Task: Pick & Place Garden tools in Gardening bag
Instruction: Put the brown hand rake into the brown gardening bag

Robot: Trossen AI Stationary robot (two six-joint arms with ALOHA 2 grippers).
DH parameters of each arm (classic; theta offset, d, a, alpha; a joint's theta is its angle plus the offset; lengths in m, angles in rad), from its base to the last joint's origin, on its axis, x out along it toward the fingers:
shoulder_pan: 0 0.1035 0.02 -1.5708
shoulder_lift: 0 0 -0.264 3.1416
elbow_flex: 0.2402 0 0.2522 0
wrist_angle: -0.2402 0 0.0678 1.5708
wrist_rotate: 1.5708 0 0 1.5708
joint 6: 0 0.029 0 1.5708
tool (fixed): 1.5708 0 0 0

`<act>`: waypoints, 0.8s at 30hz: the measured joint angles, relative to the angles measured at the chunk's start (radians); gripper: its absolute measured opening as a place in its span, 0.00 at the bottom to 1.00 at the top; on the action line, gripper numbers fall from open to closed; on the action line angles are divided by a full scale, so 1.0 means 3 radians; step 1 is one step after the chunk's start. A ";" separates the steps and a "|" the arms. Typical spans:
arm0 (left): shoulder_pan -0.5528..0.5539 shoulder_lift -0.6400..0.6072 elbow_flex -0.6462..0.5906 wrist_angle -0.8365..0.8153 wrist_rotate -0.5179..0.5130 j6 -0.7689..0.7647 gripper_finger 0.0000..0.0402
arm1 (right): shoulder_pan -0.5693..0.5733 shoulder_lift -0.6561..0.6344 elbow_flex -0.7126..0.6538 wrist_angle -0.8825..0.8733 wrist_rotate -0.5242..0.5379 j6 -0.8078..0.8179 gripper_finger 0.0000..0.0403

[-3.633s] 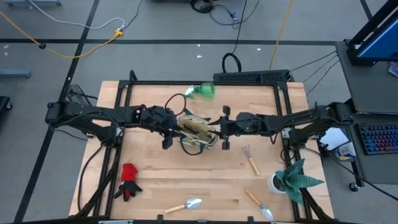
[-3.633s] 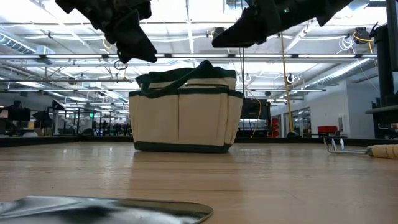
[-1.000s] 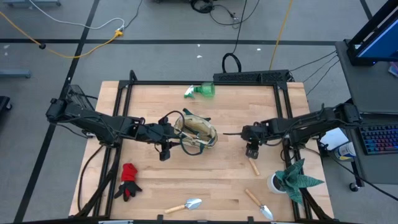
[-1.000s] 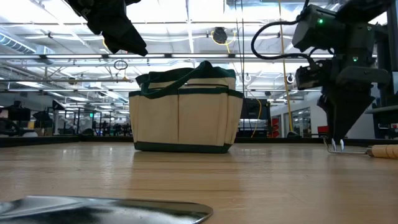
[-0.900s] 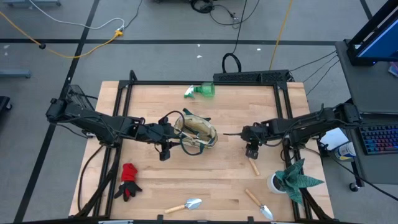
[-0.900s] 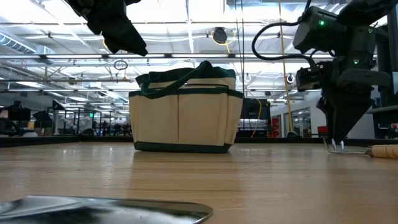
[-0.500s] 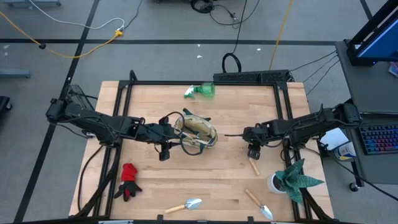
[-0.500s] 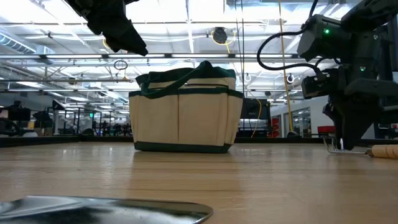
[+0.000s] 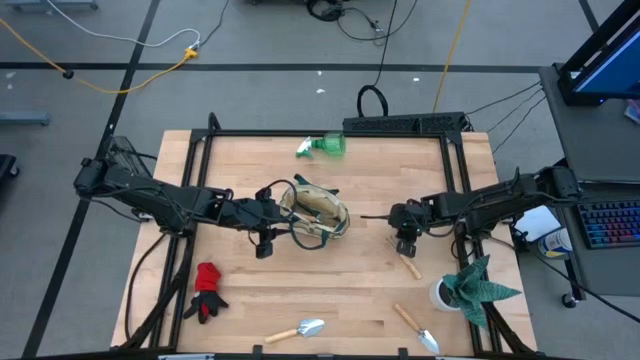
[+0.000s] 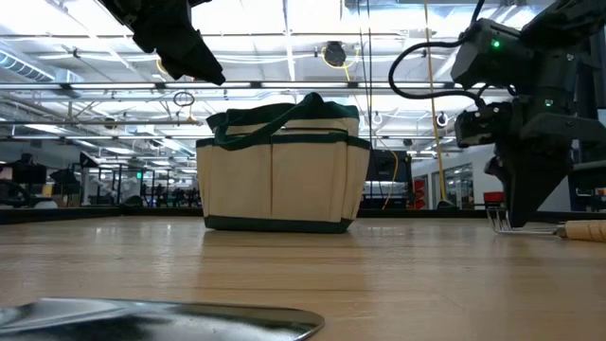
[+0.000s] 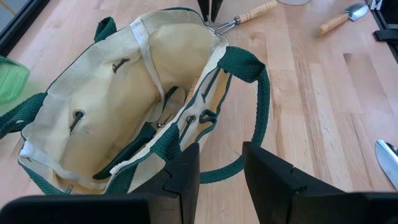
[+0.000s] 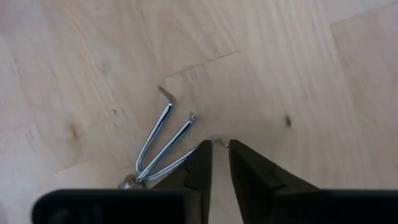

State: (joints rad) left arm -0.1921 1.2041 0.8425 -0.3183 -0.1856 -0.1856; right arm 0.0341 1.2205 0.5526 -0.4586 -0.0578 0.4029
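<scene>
Tabletop clutter — potted plant (image 9: 475,285) beside right gripper (image 12: 216,144), jaws narrowly parted over fork-rake (image 12: 163,140).

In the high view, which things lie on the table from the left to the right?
red glove → trowel → gardening bag → fork-rake → second trowel → potted plant

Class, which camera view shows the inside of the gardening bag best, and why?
The left wrist view: it looks down into the open gardening bag, showing its cream lining and something dark inside. The high view shows only a small open top. The low view shows just its outer side. The right wrist view misses it.
</scene>
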 joint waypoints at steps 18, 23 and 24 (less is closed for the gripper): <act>0.0000 0.0000 0.0000 0.0000 0.0000 -0.0001 0.32 | 0.0000 0.0000 0.0000 0.0146 0.0011 -0.0187 0.05; 0.0000 0.0000 0.0000 0.0000 0.0000 -0.0002 0.32 | 0.0000 0.0000 0.0000 0.0158 0.0012 -0.0187 0.10; 0.0000 0.0000 0.0000 0.0000 0.0000 -0.0002 0.32 | 0.0000 0.0000 0.0000 0.0158 0.0013 -0.0187 0.11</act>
State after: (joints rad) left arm -0.1921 1.2041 0.8425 -0.3183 -0.1856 -0.1862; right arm 0.0341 1.2205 0.5526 -0.4110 -0.0540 0.3470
